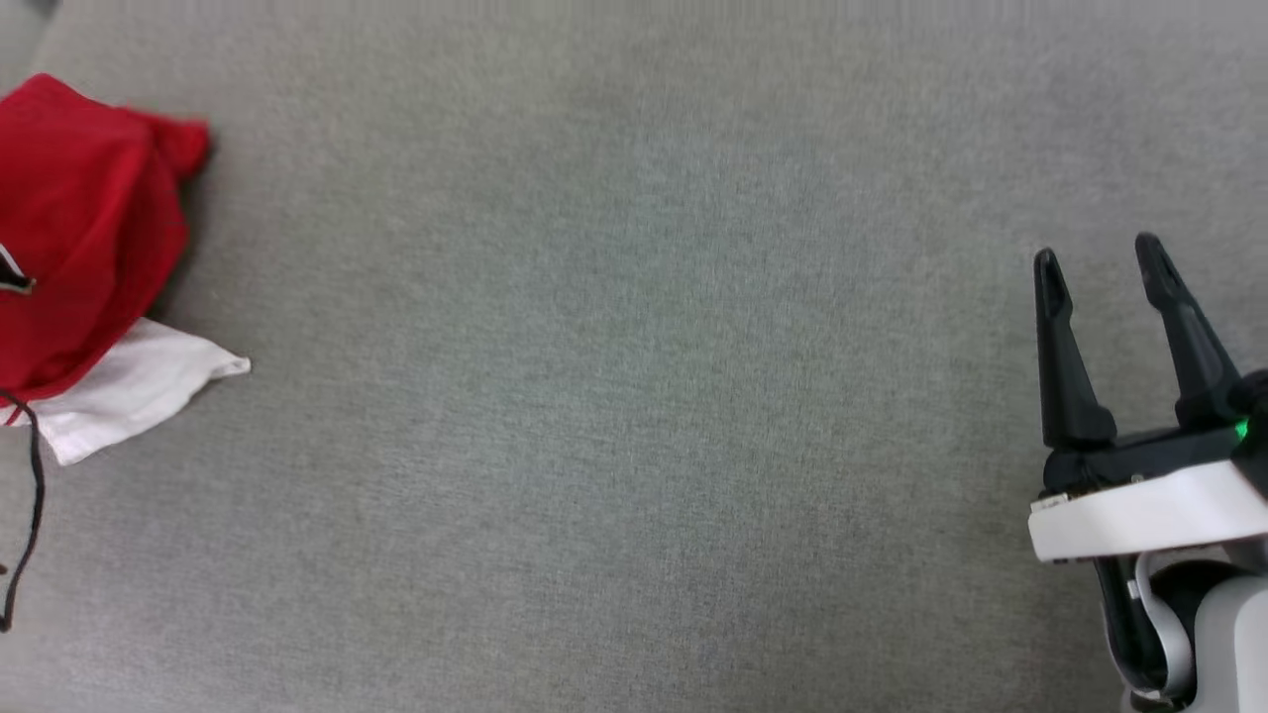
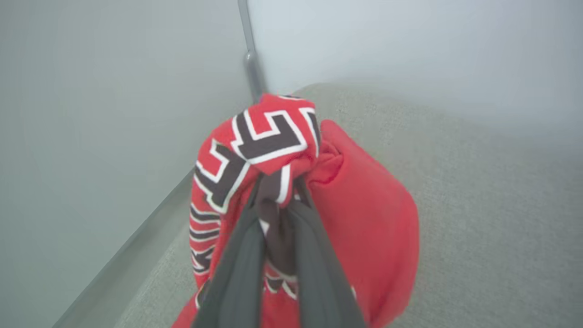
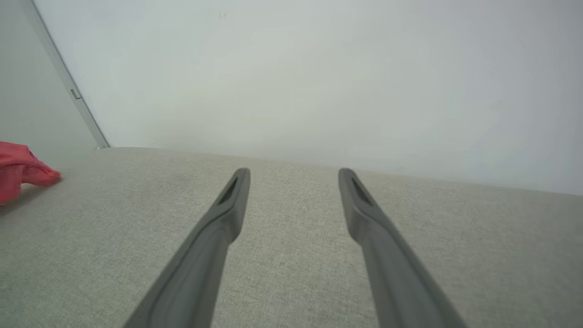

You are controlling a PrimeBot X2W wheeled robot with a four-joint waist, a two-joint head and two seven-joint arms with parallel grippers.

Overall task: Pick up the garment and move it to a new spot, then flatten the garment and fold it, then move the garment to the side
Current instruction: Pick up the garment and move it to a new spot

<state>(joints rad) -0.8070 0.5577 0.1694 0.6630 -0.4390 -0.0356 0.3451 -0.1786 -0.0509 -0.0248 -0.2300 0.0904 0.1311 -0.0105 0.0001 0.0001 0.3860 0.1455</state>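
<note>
The grey fabric-covered counter (image 1: 634, 396) is stretching across the head view, bare through its middle. The garment (image 1: 79, 228) is sitting bunched at the far left edge of the counter, its red body heaped up and one white sleeve (image 1: 129, 391) spilling out flat on the near side.

The left jaws are pinching a wad of the lettered front: in the left wrist view the two dark fingers (image 2: 241, 273) are converging on a fold of the garment (image 2: 364, 228), with black, white-outlined lettering bulging just past their tips. The right jaws are standing wide apart and holding nothing, their fingers (image 1: 1065, 376) hovering at the right side, well apart from the garment (image 3: 18, 173).

The task is looking barely started: the grasp seems made, but carrying to a new spot, flattening, folding and moving aside are all waiting. A thin black cable (image 1: 36, 495) is dangling just near of the sleeve.
</note>
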